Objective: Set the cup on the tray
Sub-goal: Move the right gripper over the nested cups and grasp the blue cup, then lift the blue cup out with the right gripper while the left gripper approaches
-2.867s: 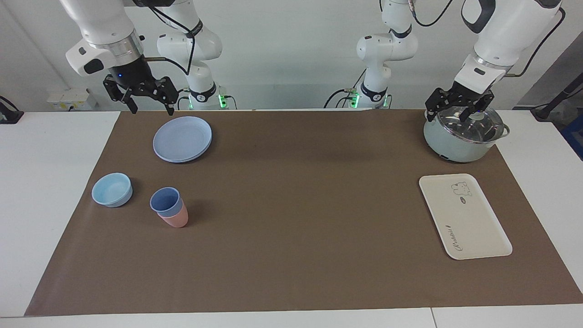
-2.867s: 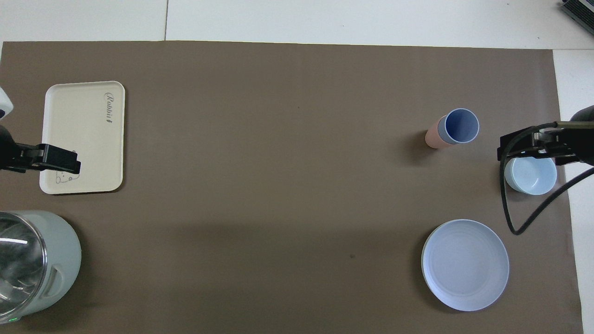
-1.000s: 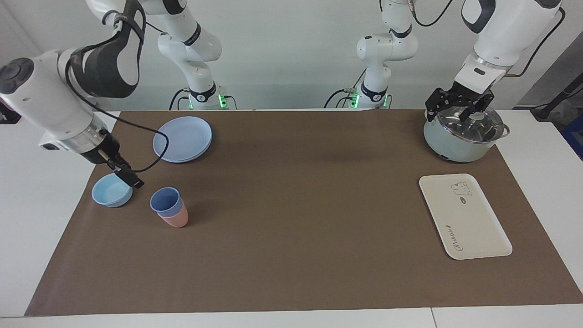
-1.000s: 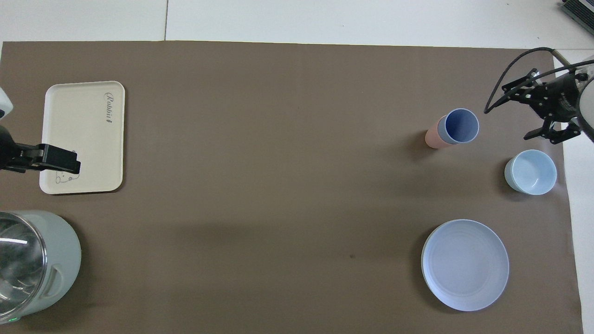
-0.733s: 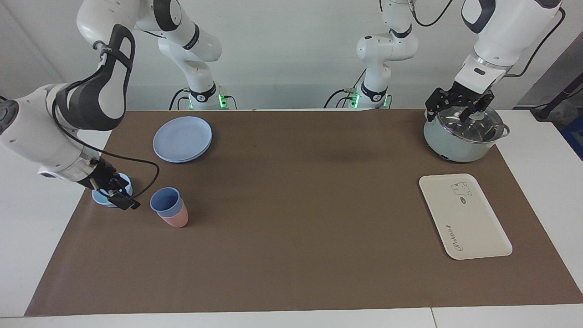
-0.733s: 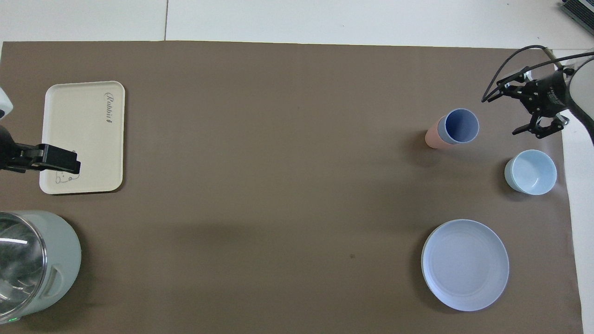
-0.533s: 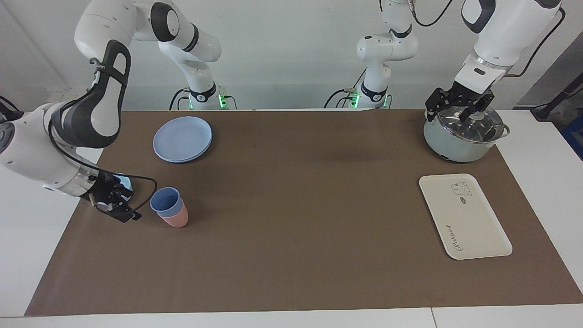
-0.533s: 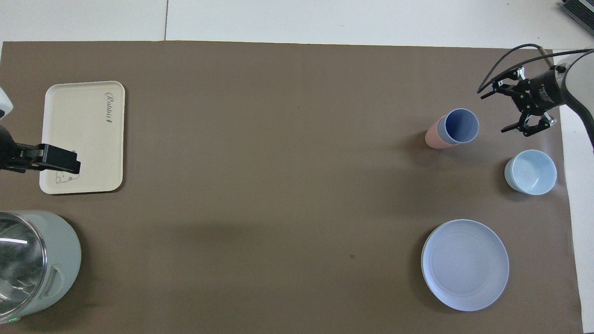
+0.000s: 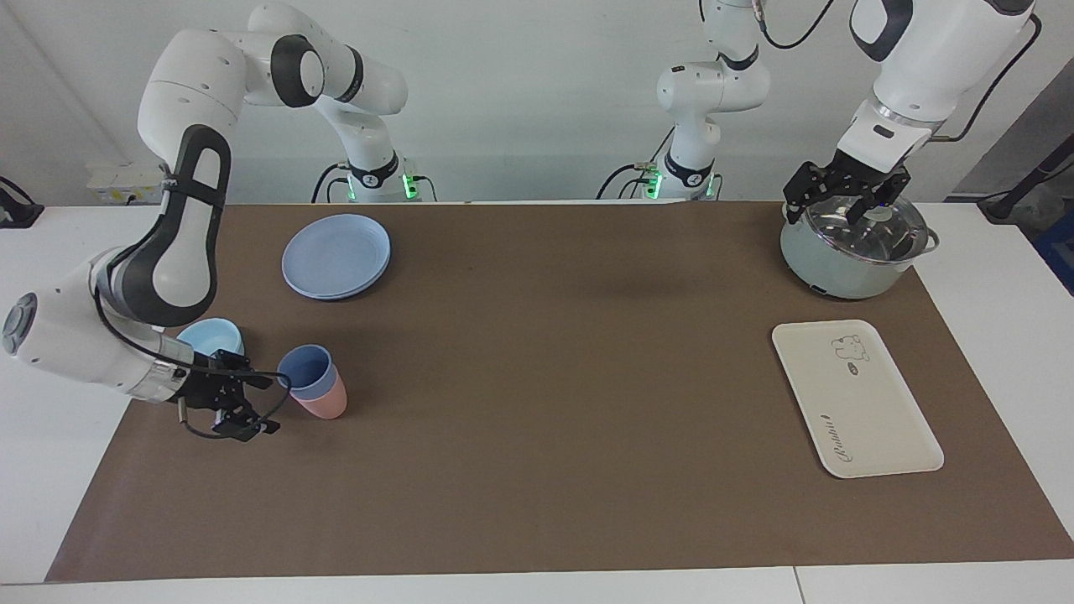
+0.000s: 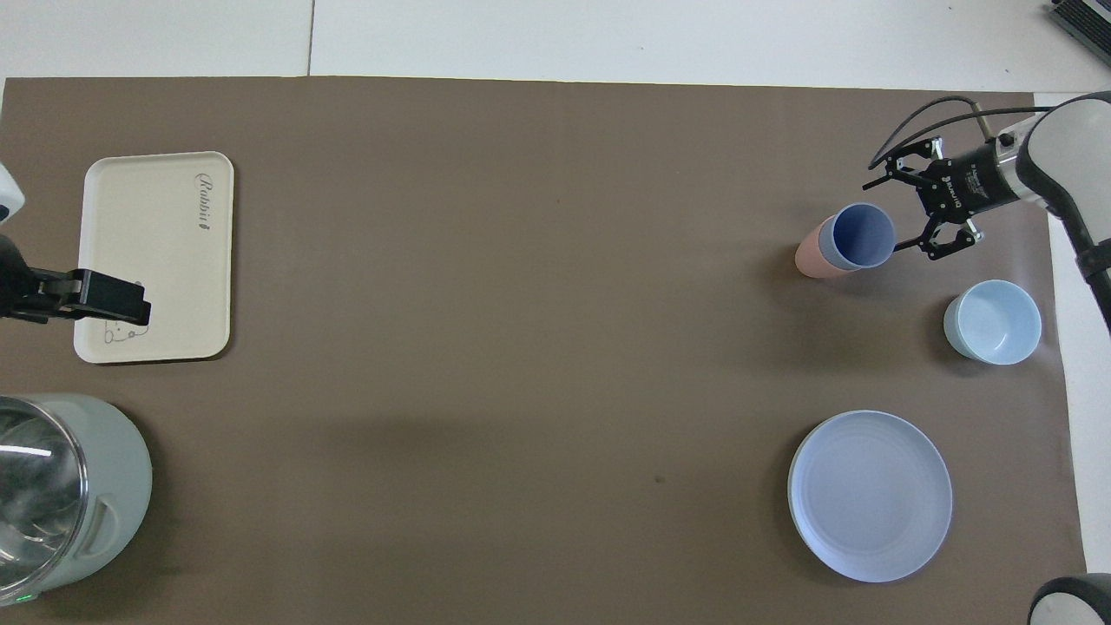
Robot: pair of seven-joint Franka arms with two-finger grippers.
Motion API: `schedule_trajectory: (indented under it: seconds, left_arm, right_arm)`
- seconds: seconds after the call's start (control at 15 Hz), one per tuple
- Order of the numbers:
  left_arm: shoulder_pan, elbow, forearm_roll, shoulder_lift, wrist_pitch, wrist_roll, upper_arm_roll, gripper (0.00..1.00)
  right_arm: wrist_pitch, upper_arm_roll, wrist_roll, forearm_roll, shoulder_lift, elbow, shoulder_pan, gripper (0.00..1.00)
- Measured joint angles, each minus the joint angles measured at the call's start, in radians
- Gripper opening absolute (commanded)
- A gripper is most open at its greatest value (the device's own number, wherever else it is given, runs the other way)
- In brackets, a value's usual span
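The right gripper has dropped beside the cup, jaws spread, touching nothing. The cup stays nested in the pink tumbler, well apart from the tray. Overhead, the left gripper hides part of the tray's edge.

One legible marking: script lettering "Rabbit" on the tray, at the tray end away from the left claw. No other text can be read.

The right gripper has come down from above the light-blue bowl and now sits low, jaws spread, just beside the periwinkle cup, not touching it.
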Motion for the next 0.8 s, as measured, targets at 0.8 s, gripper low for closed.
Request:
schedule_trajectory:
  seconds: [0.8]
  left_arm:
    - [0.0, 0.0, 0.0, 0.0, 0.0, 0.0, 0.0, 1.0]
  right_arm:
    - [0.045, 0.004, 0.014, 0.124, -0.03, -0.17, 0.001, 0.88]
